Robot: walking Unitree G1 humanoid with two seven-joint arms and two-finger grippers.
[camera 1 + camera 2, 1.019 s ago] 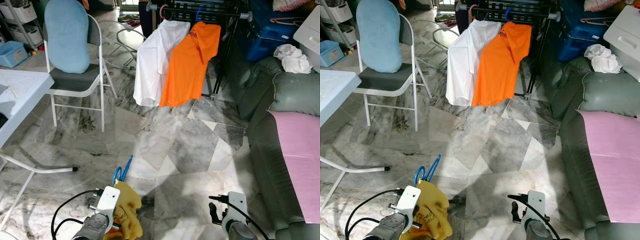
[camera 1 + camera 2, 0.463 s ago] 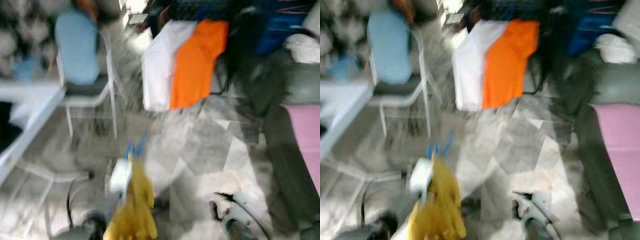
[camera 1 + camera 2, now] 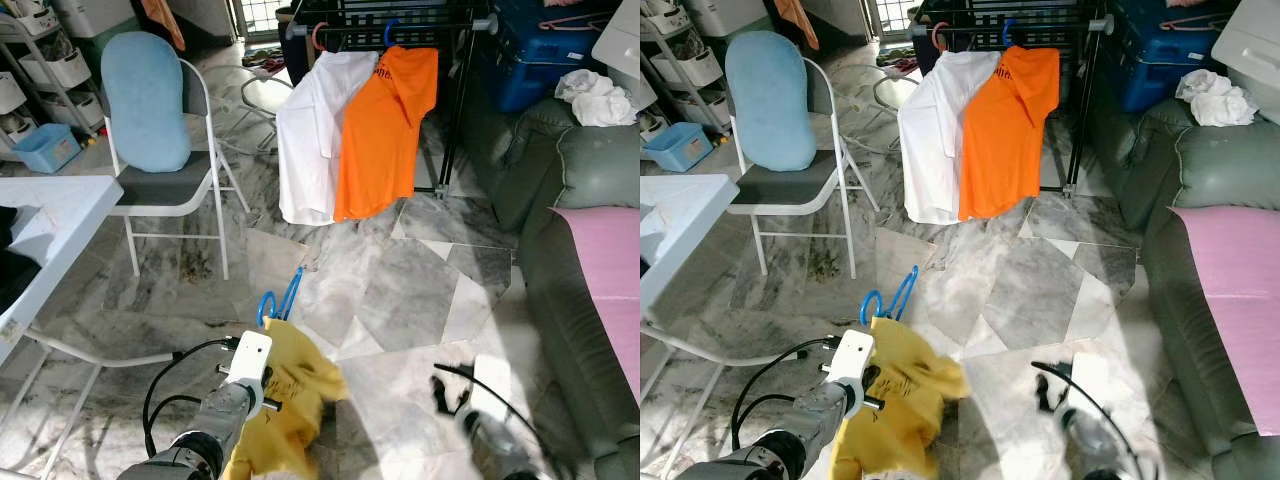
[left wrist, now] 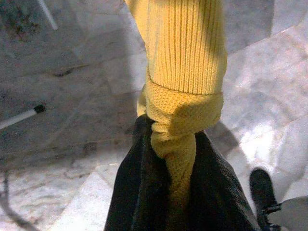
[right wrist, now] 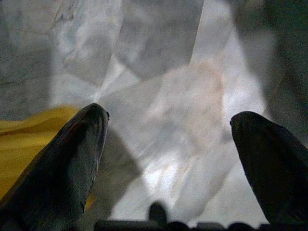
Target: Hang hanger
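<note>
Left wrist view catches the left pincer [image 4: 175,192] pinching the knitted yellow garment [image 4: 180,72]; the left eye view adds its blue hanger [image 3: 278,300], low over the marble floor [image 3: 410,290]. Right pincer [image 5: 173,163] hangs low, fingers spread.

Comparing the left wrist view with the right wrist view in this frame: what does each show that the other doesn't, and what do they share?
Left wrist view: the left gripper, jaws shut on a bunched, ribbed yellow knit garment hanging past them, plus a thin white leg with a black tip.

Right wrist view: the right gripper, jaws spread wide apart with nothing between them.

Both: the grey-and-white marble tile floor and some of the yellow garment, a mere edge of it in the right wrist view.
</note>
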